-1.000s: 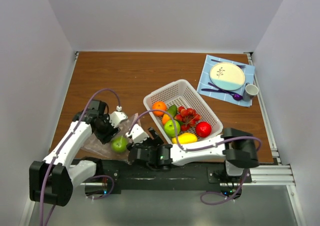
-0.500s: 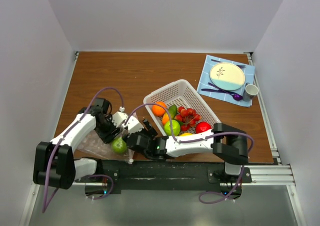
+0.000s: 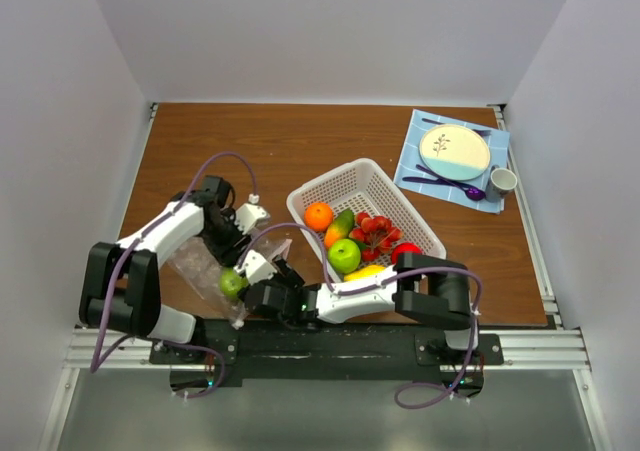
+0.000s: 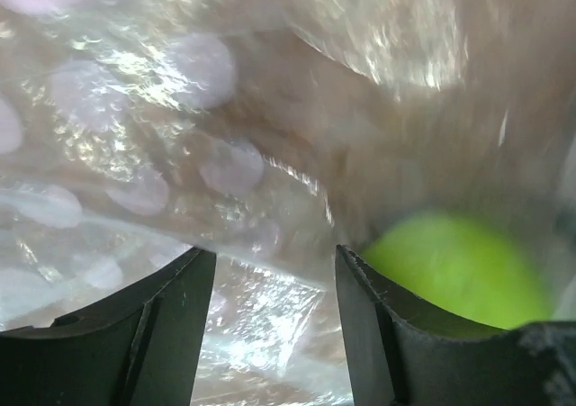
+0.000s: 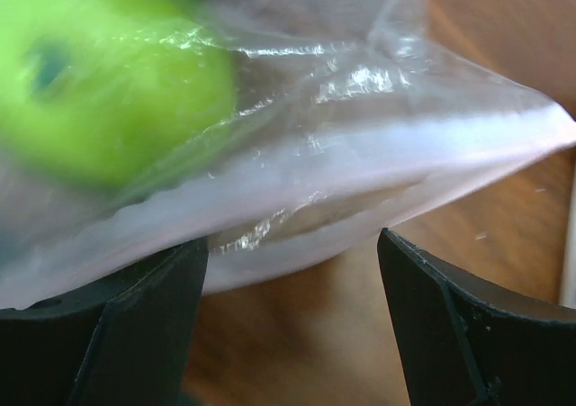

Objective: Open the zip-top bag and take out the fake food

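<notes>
Arms drew nearer; green apple left in bag, other fruit in basket; my left end effector and right end effector gape, holding nothing.

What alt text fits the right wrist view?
A blurred glossy green plastic apple sits inside a clear crinkly zip-top bag, upper left. The bag's pale pink zip edge runs right, over the gap between the right tool's two dark, spread fingers; brown wooden table beneath.
</notes>
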`<act>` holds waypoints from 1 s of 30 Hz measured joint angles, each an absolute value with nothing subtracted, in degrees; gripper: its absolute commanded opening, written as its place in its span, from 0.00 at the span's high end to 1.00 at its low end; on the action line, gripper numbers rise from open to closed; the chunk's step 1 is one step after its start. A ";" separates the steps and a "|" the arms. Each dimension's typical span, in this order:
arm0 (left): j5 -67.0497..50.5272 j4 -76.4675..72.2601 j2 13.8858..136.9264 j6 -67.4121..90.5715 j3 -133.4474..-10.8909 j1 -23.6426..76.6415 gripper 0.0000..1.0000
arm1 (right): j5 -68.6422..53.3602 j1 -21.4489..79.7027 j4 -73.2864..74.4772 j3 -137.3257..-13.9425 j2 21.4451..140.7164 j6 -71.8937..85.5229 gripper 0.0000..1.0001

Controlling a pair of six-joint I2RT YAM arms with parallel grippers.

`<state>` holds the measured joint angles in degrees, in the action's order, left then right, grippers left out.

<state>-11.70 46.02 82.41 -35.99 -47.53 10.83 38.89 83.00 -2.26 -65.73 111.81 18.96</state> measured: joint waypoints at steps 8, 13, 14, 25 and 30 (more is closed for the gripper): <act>-12.99 43.51 84.40 -31.46 -51.66 18.31 0.38 | 39.05 86.67 -2.90 -66.50 112.22 21.65 0.20; -12.82 46.50 80.58 -31.73 -53.15 17.32 0.32 | 39.77 86.17 -2.79 -70.11 115.46 23.49 0.20; -12.73 47.33 79.29 -32.23 -53.80 16.53 0.32 | 40.12 86.13 -2.59 -70.17 115.79 24.08 0.20; -11.16 55.92 67.88 -45.23 -61.82 -1.32 0.31 | 44.05 85.58 0.93 -68.97 115.63 30.06 0.24; -9.32 55.20 67.77 -47.64 -55.55 -4.84 0.32 | 45.28 85.69 1.83 -67.59 113.34 31.11 0.28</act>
<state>-9.32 55.20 67.77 -47.64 -55.55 -4.84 45.28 85.69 1.83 -67.59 113.34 31.11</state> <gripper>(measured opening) 0.684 0.741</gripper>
